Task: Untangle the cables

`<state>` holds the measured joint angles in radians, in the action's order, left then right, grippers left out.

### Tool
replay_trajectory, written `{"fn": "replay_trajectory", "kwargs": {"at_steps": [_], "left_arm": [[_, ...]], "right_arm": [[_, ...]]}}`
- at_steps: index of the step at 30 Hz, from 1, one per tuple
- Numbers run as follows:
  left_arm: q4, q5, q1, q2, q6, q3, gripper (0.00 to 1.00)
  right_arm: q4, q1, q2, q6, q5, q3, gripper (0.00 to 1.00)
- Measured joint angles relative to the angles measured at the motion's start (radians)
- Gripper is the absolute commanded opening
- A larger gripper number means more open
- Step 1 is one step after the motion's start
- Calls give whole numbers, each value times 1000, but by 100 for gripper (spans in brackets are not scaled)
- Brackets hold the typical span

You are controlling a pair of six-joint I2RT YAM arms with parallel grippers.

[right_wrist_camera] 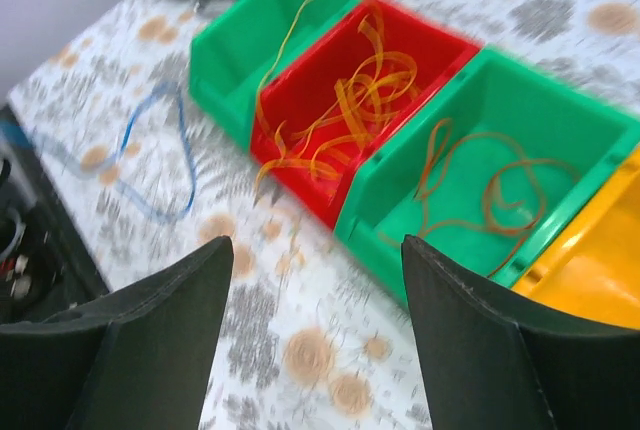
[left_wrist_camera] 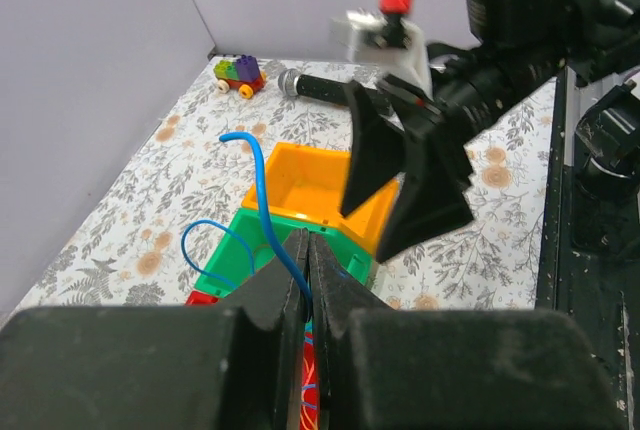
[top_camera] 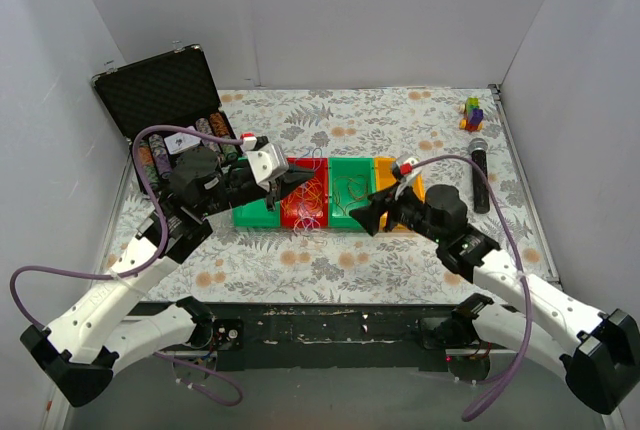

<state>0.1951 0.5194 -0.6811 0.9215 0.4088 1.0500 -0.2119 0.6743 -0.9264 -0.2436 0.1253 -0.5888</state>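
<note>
the floral tabletop (top_camera: pixel 300 260) is sitting between plain white walls, and i am working from its near edge outward. closest to me, my left hand (left_wrist_camera: pixel 308 250) is clenched: its fingers (left_wrist_camera: pixel 265 300) are pressing flat together on a blue cable (left_wrist_camera: pixel 262 185), which is rising out of the seam between them and curling into an open loop above the bins. my right hand (right_wrist_camera: pixel 315 250) is hanging released with its fingers spread wide, just in front of the second green bin (right_wrist_camera: pixel 560 140). four bins are standing side by side and touching: a green bin (right_wrist_camera: pixel 215 60) on the left, then a red bin (right_wrist_camera: pixel 445 50), the second green one and an orange bin (right_wrist_camera: pixel 600 270). the cables (right_wrist_camera: pixel 345 110) are lying mostly in the red bin as a loose tangle of thin orange loops, a few strands spilling over its near rim. a couple of thinner loops (right_wrist_camera: pixel 500 185) are resting on the floor of the second green bin. a blurred blue loop (right_wrist_camera: pixel 160 155) is showing over the tabletop in front of the left green bin, and i cannot tell whether it is lying there or hanging. further back, a black microphone (top_camera: pixel 479 175) is lying to the right of the orange bin, apart from it. a small toy of coloured blocks (top_camera: pixel 472 112) is sitting in the far right corner. an open black case (top_camera: pixel 160 90) with rows of chips is standing at the far left.
</note>
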Motion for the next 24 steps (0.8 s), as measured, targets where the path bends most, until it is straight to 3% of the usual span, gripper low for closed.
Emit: {"fn": "replay_trajectory", "kwargs": {"at_steps": [7, 16, 24], "left_arm": [[-7, -4, 5, 8, 0, 15, 0], [-6, 6, 5, 47, 9, 53, 0], [-6, 21, 5, 54, 18, 64, 0]], "right_arm": [[-36, 29, 104, 15, 192, 186, 86], [-148, 129, -28, 74, 253, 118, 87], [-269, 134, -123, 66, 267, 60, 82]]}}
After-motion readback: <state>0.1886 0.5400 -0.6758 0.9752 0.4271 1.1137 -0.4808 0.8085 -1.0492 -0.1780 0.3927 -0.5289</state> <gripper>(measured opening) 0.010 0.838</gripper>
